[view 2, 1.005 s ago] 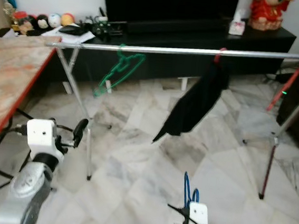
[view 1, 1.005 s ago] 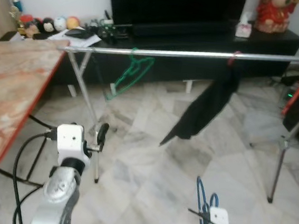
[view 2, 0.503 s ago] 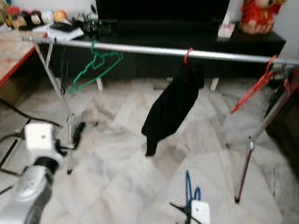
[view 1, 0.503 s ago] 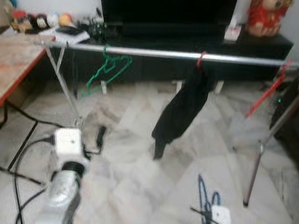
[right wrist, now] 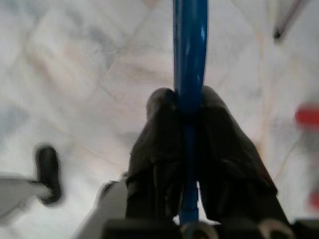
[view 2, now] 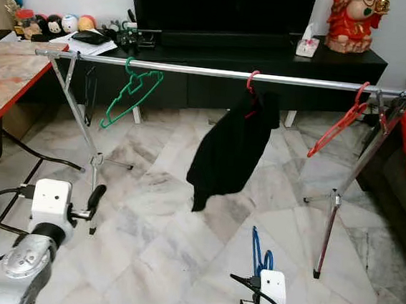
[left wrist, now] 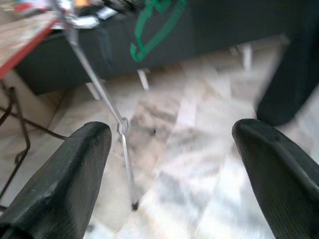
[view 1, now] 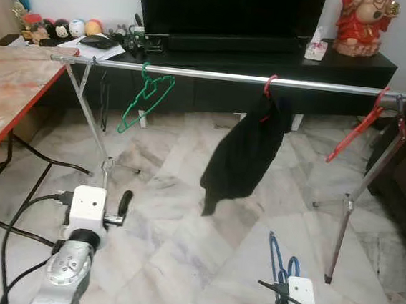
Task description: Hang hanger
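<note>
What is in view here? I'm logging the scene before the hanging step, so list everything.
Rail: one, silver, on crossed legs.
Green hanger: one, on rail's left part.
Black garment: one, on a red hanger, mid-rail.
Red hanger: one, rail's right end.
TV: one, black, on cabinet.
Figurine: one, red, cabinet's right end.
Table: one, marbled with red edge, left.
Blue hanger: one, in right end effector.
Left end effector: open, low left.
Right end effector: shut on blue hanger.
</note>
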`<state>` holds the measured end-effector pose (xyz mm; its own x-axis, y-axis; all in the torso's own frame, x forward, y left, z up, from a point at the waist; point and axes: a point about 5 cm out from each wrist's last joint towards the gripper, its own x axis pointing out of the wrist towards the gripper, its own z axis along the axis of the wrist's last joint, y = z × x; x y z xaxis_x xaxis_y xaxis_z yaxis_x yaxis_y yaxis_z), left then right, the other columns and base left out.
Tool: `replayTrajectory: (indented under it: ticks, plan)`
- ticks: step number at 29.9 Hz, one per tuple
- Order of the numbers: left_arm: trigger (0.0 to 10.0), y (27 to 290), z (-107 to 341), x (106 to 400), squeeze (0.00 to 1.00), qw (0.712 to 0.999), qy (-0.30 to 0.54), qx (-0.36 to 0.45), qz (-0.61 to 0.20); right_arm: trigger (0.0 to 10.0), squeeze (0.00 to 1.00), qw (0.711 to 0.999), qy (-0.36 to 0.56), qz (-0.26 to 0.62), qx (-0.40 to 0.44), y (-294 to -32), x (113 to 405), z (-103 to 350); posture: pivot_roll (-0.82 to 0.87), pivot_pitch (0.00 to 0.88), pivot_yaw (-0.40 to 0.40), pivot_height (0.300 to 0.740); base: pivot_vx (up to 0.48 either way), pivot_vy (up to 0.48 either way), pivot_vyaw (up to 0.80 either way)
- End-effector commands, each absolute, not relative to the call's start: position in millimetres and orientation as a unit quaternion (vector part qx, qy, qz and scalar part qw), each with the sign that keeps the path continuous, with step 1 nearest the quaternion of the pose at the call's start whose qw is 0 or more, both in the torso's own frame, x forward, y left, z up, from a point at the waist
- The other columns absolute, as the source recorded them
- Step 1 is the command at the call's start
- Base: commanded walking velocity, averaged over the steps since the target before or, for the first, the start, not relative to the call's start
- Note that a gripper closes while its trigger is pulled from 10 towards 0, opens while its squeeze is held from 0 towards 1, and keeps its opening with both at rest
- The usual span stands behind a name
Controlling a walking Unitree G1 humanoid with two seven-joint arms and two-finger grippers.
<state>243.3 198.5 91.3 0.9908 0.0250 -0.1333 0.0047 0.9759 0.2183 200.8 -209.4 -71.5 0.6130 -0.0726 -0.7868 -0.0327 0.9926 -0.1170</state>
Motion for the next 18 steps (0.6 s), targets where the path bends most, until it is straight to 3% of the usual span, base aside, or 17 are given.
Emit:
replayTrajectory:
  ticks: [1, 6, 8, 13, 14, 18]
  plan:
    - [10.0, 200.7, 85.8, 239.2, 0.0, 0.987, 0.091, 0.132, -0.014, 10.0, 0.0, 0.9, 0.427, 0.008, -0.089, -210.2, 207.2, -67.4, -0.09, 0.0, 0.043, 0.74, 0.0, 0.0, 0.0]
    - [10.0, 204.4, 82.5, 235.9, 0.0, 0.977, 0.106, 0.174, -0.057, 10.0, 0.0, 0.9, 0.419, 0.016, -0.119, -211.0, 210.1, -65.3, -0.09, 0.0, 0.042, 0.74, 0.0, 0.0, 0.0]
    - [10.0, 197.6, 84.2, 238.9, 0.0, 0.969, 0.108, 0.196, -0.102, 10.0, 0.0, 0.912, 0.383, 0.029, -0.147, -249.3, 235.1, -38.0, -0.08, 0.0, 0.037, 0.74, 0.0, 0.0, 0.0]
    - [10.0, 197.1, 84.6, 238.9, 0.0, 0.968, 0.11, 0.2, -0.11, 10.0, 0.0, 0.912, 0.379, 0.031, -0.152, -253.4, 237.6, -34.6, -0.08, 0.0, 0.037, 0.74, 0.0, 0.0, 0.0]
    - [10.0, 173.4, 88.6, 245.4, 0.0, 0.956, 0.099, 0.207, -0.183, 10.0, 0.0, 0.92, 0.338, 0.067, -0.187, -260.9, 259.6, -12.5, -0.1, 0.0, 0.051, 0.74, 0.0, 0.0, 0.0]
    - [10.0, 153.5, 90.6, 249.6, 0.0, 0.945, 0.091, 0.206, -0.239, 10.0, 0.0, 0.92, 0.307, 0.12, -0.212, -259.6, 275.9, 4.8, -0.11, 0.0, 0.057, 0.74, 0.0, 0.0, 0.0]
